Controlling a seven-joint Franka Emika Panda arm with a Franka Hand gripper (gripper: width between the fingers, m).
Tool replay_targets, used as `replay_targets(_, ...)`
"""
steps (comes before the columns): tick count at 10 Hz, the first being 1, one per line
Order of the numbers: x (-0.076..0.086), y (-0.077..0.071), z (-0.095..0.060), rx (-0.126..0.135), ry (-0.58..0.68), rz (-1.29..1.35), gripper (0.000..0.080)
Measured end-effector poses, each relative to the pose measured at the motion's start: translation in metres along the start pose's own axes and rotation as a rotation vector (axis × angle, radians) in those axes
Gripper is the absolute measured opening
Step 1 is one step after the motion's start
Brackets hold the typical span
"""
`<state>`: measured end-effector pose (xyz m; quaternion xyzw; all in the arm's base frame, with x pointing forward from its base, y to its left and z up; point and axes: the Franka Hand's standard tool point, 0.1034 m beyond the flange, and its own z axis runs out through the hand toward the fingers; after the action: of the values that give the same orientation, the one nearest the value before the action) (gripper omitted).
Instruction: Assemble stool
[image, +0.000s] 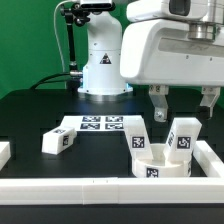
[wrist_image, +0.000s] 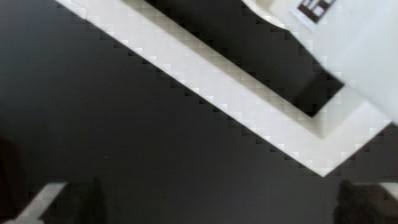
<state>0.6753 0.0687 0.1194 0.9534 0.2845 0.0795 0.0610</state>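
Note:
In the exterior view the round white seat lies in the near corner on the exterior view's right. Two white tagged legs lean with their lower ends inside it. A third leg lies on the black table toward the exterior view's left. My gripper hangs open off to the side of the seat and the two leaning legs, holding nothing. In the wrist view the gripper has only dark table between its fingers, and a white tagged part shows at the frame's edge.
White border rails run along the front and sides of the table, and one corner of them crosses the wrist view. The marker board lies flat in front of the robot base.

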Motion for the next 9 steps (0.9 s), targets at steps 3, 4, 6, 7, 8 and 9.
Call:
replay_targets(3,-0.002,0.002,0.001,-0.017,-0.012,-0.117,0.0649)
replay_targets(4,-0.002,0.002,0.001,-0.017,-0.012,-0.112,0.0649)
replay_targets(6,-0.011,-0.003,0.004,0.015,-0.062,-0.104,0.0649)
replay_targets(7,-0.018,-0.01,0.003,0.049,-0.115,-0.071,0.0649)
replay_targets(8,-0.022,-0.013,0.001,0.075,-0.153,-0.058,0.0649)
replay_targets(9,-0.026,-0.01,-0.001,0.092,-0.178,-0.048,0.0649)
